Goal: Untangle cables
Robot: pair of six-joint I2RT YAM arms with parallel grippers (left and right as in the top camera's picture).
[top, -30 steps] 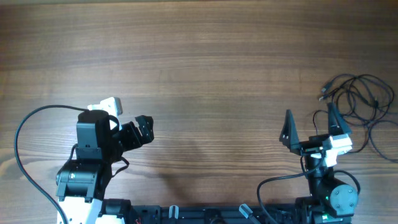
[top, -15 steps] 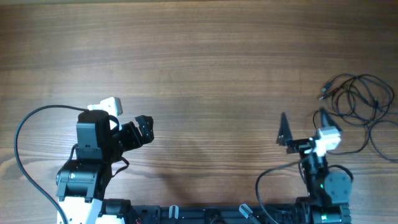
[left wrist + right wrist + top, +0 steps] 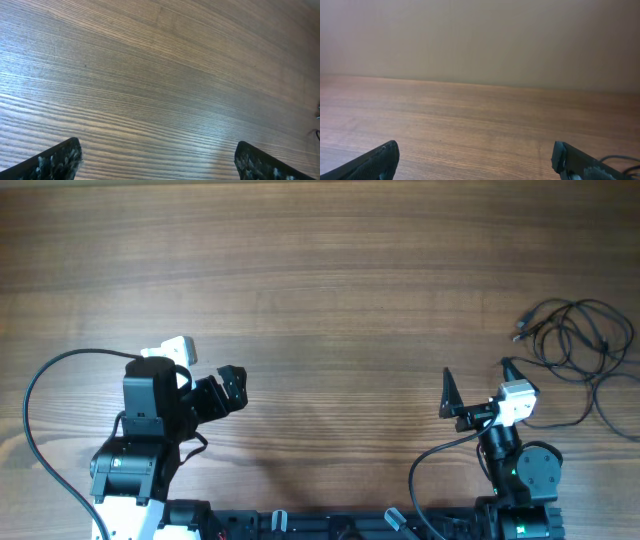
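A tangle of thin black cables (image 3: 575, 340) lies at the table's far right edge; a short stretch of cable shows at the lower right of the right wrist view (image 3: 620, 159). My right gripper (image 3: 478, 385) is open and empty, raised near the front right, left of the tangle and apart from it. In its wrist view the open fingers (image 3: 475, 160) frame bare wood. My left gripper (image 3: 230, 388) is open and empty at the front left, far from the cables. Its wrist view (image 3: 157, 160) shows only wood grain between the fingertips.
The wooden table (image 3: 320, 300) fills the overhead view. A black supply cable (image 3: 40, 390) loops out from the left arm base. A plain wall (image 3: 480, 40) rises behind the table's far edge in the right wrist view.
My right gripper has drawn back toward the front and swung left, away from the cable tangle. The left arm has not moved.
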